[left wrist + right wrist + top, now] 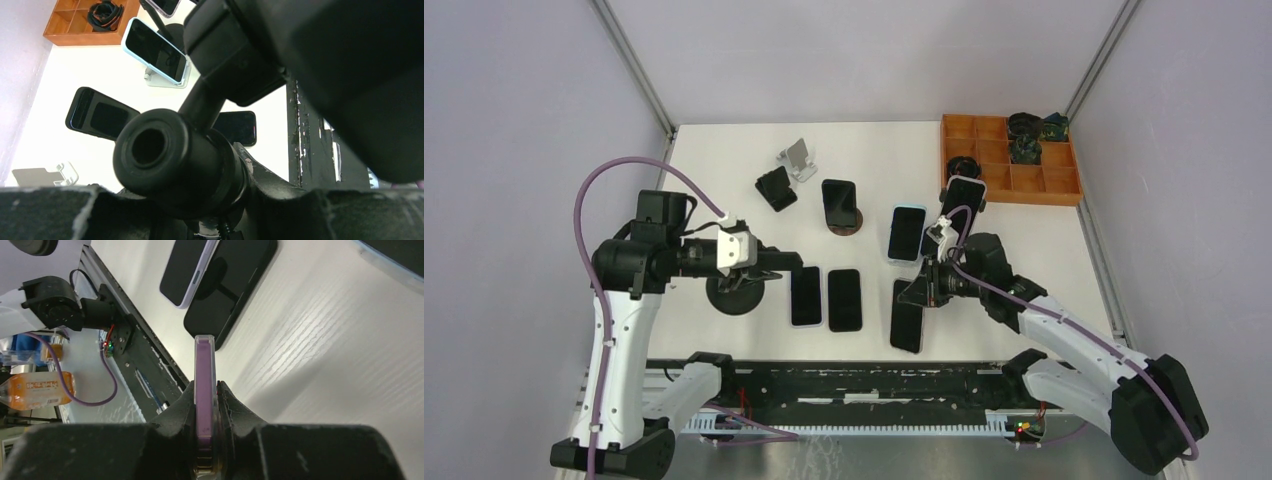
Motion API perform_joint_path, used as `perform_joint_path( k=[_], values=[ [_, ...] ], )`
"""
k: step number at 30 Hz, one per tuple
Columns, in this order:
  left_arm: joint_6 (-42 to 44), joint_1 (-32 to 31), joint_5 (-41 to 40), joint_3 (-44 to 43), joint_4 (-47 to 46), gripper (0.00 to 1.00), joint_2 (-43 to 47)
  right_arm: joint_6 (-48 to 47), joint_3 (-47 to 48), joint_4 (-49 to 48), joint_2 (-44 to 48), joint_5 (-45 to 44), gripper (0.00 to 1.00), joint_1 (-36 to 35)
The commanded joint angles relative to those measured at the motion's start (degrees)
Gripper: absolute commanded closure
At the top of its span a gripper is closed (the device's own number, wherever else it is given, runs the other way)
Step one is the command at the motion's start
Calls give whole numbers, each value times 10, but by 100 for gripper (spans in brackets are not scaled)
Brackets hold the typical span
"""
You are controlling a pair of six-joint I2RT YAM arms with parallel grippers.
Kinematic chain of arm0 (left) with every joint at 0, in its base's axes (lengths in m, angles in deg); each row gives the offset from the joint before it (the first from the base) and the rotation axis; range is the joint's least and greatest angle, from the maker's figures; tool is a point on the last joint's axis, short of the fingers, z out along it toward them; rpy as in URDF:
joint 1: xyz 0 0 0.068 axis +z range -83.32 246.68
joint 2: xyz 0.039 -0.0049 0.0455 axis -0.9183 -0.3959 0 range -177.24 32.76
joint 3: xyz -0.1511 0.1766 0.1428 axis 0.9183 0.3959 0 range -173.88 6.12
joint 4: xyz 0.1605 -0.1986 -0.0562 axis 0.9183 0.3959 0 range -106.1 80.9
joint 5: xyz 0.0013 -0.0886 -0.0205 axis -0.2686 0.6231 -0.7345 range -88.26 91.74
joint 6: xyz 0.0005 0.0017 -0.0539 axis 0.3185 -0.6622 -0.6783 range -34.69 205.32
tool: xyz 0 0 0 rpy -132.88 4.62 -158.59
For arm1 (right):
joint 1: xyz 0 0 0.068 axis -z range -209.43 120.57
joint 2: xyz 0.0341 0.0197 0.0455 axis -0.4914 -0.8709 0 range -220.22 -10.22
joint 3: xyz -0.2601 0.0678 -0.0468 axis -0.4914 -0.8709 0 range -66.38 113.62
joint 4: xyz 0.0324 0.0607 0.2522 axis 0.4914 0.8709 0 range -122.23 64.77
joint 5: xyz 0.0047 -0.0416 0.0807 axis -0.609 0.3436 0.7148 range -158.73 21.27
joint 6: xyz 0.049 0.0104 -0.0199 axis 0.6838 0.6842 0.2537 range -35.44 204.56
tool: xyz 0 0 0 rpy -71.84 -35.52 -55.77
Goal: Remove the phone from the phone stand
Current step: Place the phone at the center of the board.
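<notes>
My right gripper point(921, 290) is shut on a purple-edged phone point(907, 322), which lies low over the table's near middle. In the right wrist view the phone point(205, 385) stands edge-on, pinched between both fingers of my right gripper point(206, 405). My left gripper point(772, 265) is shut on a black phone stand point(732, 297) with a round base at the near left. The left wrist view shows that stand's thick black cylinder point(165, 155) clamped in my left gripper point(200, 200). No phone shows on this stand.
Two dark phones point(806, 297) point(844, 300) lie flat between the grippers. Behind them are a phone on a brown round stand point(839, 202), a blue-cased one point(907, 232), another point(964, 195), an empty black stand and an empty silver stand point(799, 158). An orange tray point(984, 180) sits back right.
</notes>
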Motion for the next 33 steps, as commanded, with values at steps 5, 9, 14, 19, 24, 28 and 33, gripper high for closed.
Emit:
perform_joint_path(
  k=[5, 9, 14, 19, 24, 28, 33],
  values=[
    [-27, 0, 31, -26, -38, 98, 14, 8, -4, -163, -67, -9, 100, -8],
    [-22, 0, 30, -24, -37, 98, 13, 13, 11, -188, -117, -9, 100, -33],
    [-15, 0, 31, -23, -37, 98, 8, 17, 13, -204, -163, -36, 100, -69],
    [-16, 0, 31, -23, -37, 98, 6, 23, 6, -242, -181, -83, 100, -75],
    [-14, 0, 31, -23, -37, 98, 6, 6, 35, -241, -217, -124, 82, -74],
    [-15, 0, 25, -26, -37, 98, 9, -18, 49, -213, -237, -166, 62, -75],
    [-12, 0, 24, -24, -37, 98, 15, -46, 51, -169, -230, -229, 39, -93]
  ],
)
